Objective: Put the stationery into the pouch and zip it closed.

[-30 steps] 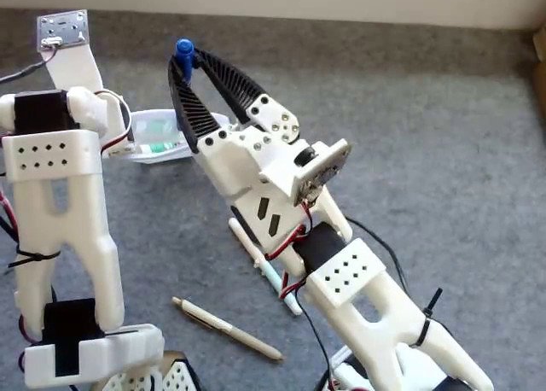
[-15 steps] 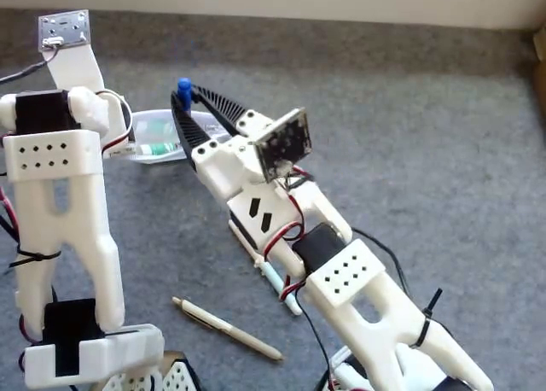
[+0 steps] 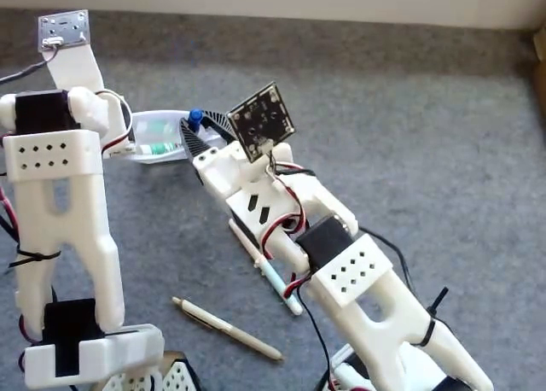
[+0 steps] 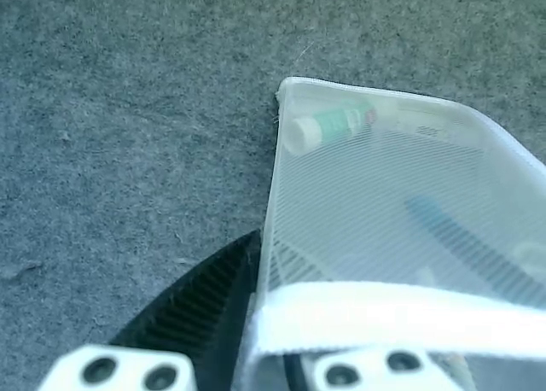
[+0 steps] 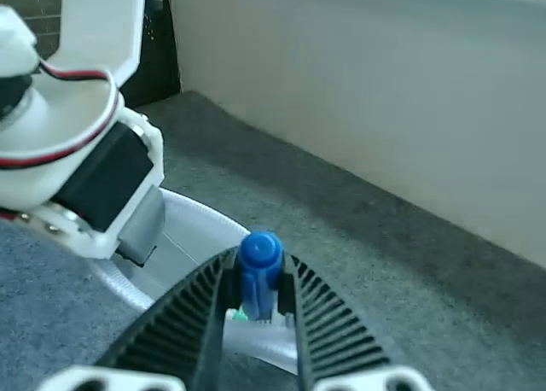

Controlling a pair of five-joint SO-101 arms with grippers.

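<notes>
From above: blue marker (image 3: pixel 195 118) clamped in the right gripper (image 3: pixel 199 128), cap end up, long axis steep, at the rim of the pouch (image 3: pixel 153 122). Pouch held up open by the left gripper, just beside the left arm, with a green tube (image 3: pixel 158 148) inside, lying along its length. Pen (image 3: pixel 226 326) loose on the carpet, slanted, well apart from the pouch. Second pen (image 3: pixel 271 276) partly under the right arm. From the left wrist: left gripper (image 4: pixel 260 276) pinched on the pouch (image 4: pixel 384 195) edge, mesh wall between black finger and white jaw. Tube (image 4: pixel 328 125) with cap toward the far corner. From the right wrist: right gripper (image 5: pixel 258 265) closed on the marker (image 5: pixel 258 251), cap above the fingertips, barrel down between them, over the pouch (image 5: pixel 192 224) rim.
</notes>
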